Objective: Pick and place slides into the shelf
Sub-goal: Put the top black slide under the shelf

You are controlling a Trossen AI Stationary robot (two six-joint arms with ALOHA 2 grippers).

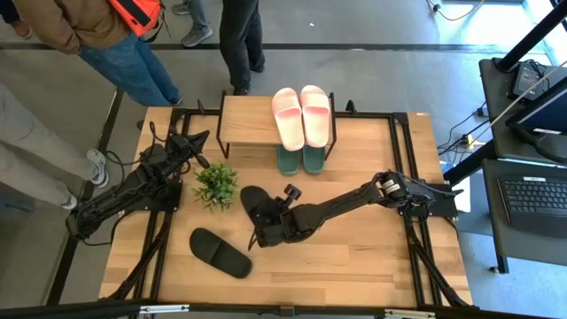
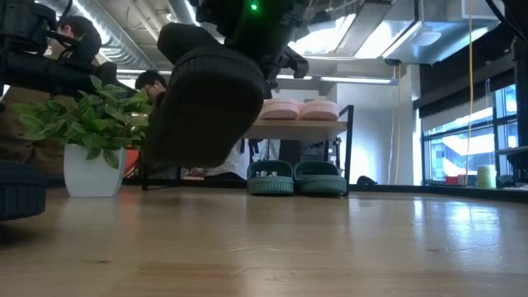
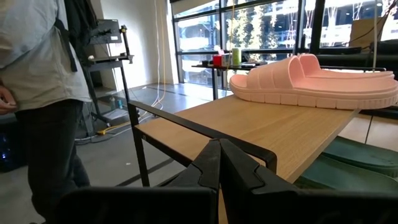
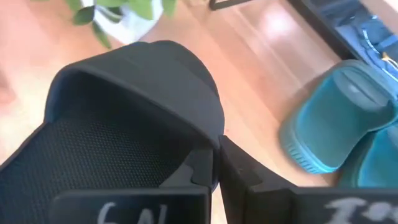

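Observation:
A black slide (image 2: 206, 99) hangs tilted above the table, and my right gripper (image 4: 217, 165) is shut on it near the table's middle (image 1: 266, 223). The other black slide (image 1: 220, 252) lies flat on the table near the front left. Both pink slides (image 1: 301, 115) rest sole-down on the shelf's top board (image 1: 244, 124). Two green slides (image 2: 297, 177) stand on the table under the shelf. My left gripper (image 3: 219, 163) is shut on nothing, level at the shelf's left end (image 1: 202, 139). My right gripper pinches the black slide's wide strap at its side edge (image 4: 208, 140) between the two fingers. The fingers slant downward from the table's right side. The slide is lifted clear of the table and tilted, its sole (image 2: 202, 115) turned toward the near edge.
A small potted plant (image 1: 216, 184) stands left of the held slide, between it and my left arm. People stand beyond the table's far edge (image 1: 133, 53). Bare tabletop lies at the front right (image 1: 354, 257).

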